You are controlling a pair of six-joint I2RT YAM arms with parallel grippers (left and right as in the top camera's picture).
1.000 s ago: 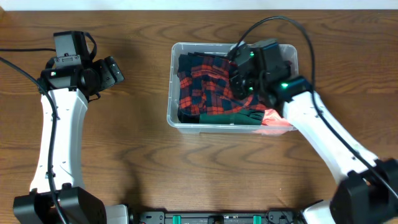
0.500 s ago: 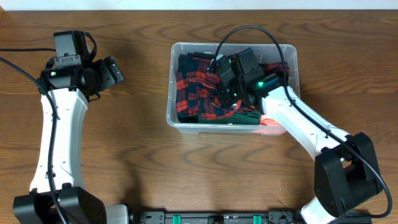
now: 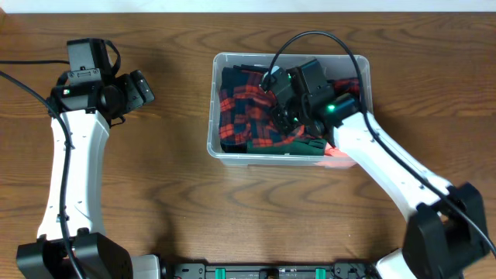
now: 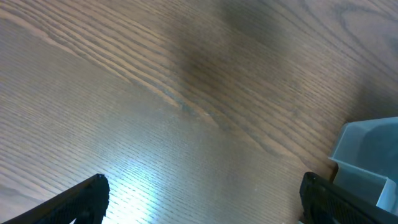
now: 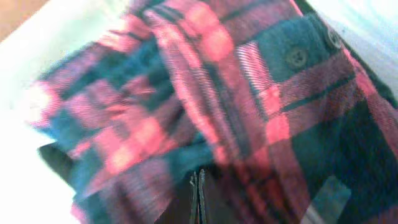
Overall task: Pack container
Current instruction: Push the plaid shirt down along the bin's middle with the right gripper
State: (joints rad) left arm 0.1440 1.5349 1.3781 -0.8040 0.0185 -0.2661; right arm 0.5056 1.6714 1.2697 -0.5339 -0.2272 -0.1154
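The clear plastic container (image 3: 215, 93) stands at the back middle of the table, filled with clothes. A red and dark plaid shirt (image 3: 244, 108) lies on top; it fills the right wrist view (image 5: 249, 93). A dark green garment (image 3: 301, 144) and an orange-pink one (image 3: 342, 151) lie at its front edge. My right gripper (image 3: 285, 112) is inside the container, its fingers (image 5: 198, 186) shut together and pressed on the plaid shirt. My left gripper (image 3: 143, 89) is open and empty over bare table, left of the container; its fingertips (image 4: 202, 199) are wide apart.
The container's corner (image 4: 367, 155) shows at the right of the left wrist view. A black cable (image 3: 310, 37) arcs from the right arm over the container's back rim. Wooden table (image 3: 155, 201) surrounds the container.
My right gripper moved left, deeper over the plaid shirt in the container, then shifted slightly back right. The shirt is pushed flatter. The left arm has not moved.
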